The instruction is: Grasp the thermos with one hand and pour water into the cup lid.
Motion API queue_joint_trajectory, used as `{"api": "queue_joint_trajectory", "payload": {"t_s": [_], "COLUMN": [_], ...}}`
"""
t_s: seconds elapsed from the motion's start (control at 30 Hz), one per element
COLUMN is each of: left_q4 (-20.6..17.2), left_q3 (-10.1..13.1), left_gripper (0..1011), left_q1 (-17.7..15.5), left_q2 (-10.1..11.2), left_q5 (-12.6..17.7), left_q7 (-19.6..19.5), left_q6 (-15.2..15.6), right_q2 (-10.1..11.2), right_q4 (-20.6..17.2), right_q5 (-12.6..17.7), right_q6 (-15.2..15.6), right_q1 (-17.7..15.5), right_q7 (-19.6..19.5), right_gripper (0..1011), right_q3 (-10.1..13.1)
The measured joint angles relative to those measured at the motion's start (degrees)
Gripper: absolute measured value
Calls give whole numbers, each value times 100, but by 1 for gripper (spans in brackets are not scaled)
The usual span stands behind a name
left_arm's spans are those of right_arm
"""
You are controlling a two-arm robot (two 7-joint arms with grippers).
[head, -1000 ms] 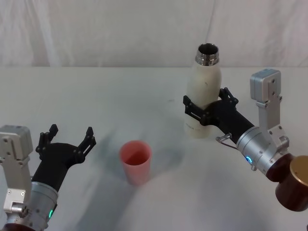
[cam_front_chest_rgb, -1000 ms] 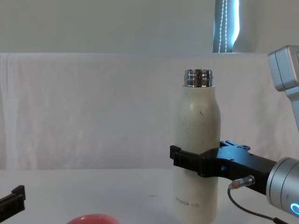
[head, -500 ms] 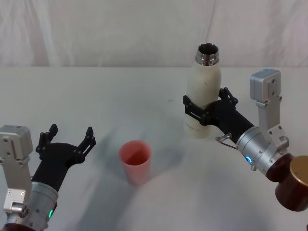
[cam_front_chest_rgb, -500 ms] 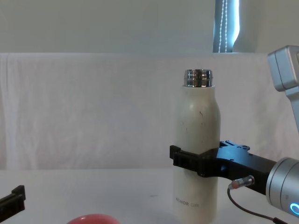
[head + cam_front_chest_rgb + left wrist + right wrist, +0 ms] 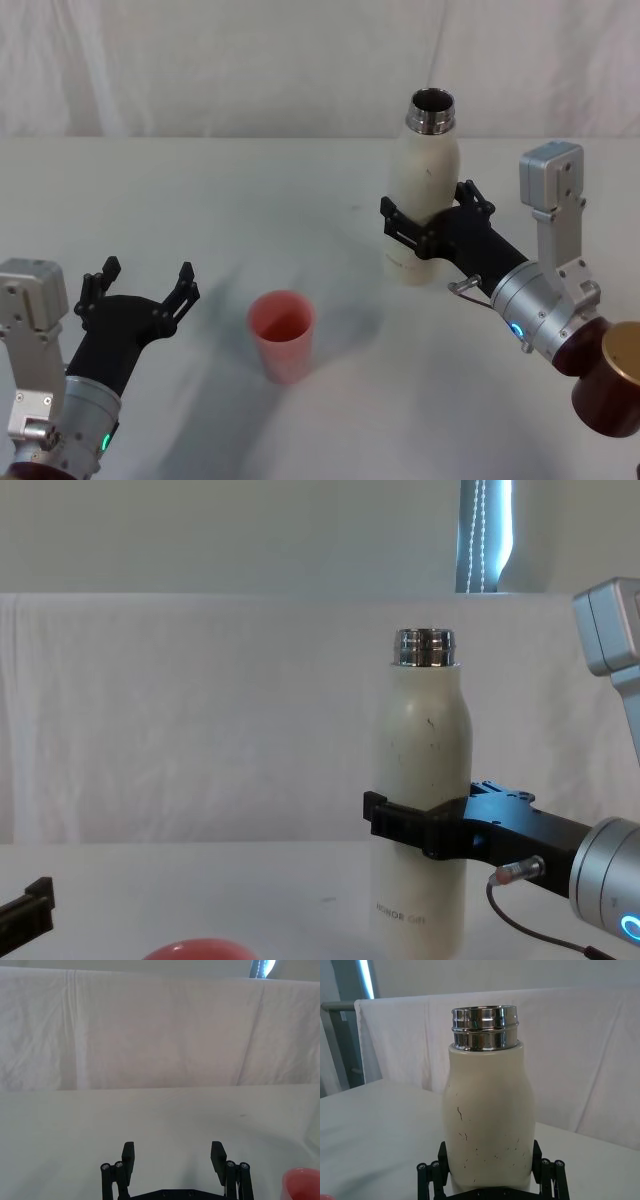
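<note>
Cream-white thermos [image 5: 421, 200] upright in the right hand's [image 5: 427, 228] clamp — salmon cup lid well left of it — left hand [image 5: 140, 291] wide, idle.

White table [image 5: 300, 180] (creased cloth backdrop [image 5: 200, 60] behind).

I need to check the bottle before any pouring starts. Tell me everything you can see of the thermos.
The thermos is a tall cream-white bottle with rounded shoulders, a few small dark specks and tiny dark lettering near its base. Its shiny threaded steel neck is uncapped and open at the top. It is upright, on the robot's right side of the white table. The right gripper is clamped around its lower body, one black finger on each side. Nothing else touches it.
</note>
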Motion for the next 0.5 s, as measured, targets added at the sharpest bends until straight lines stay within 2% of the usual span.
{"api": "queue_joint_trajectory", "payload": {"t_s": [0.3,0.5], "left_q4": [0,0], "left_q3": [0,0], "left_gripper": [1001,1001], "left_q1": [0,0], "left_q2": [0,0], "left_q5": [0,0], "left_q7": [0,0], "left_q6": [0,0], "right_q2": [0,131], "right_q4": [0,-90], "right_q5": [0,-258], "right_q6": [-4,-93], "right_q1": [0,37], "right_q7": [0,-38], "right_gripper": [956,956], "right_q3": [0,-58]}}
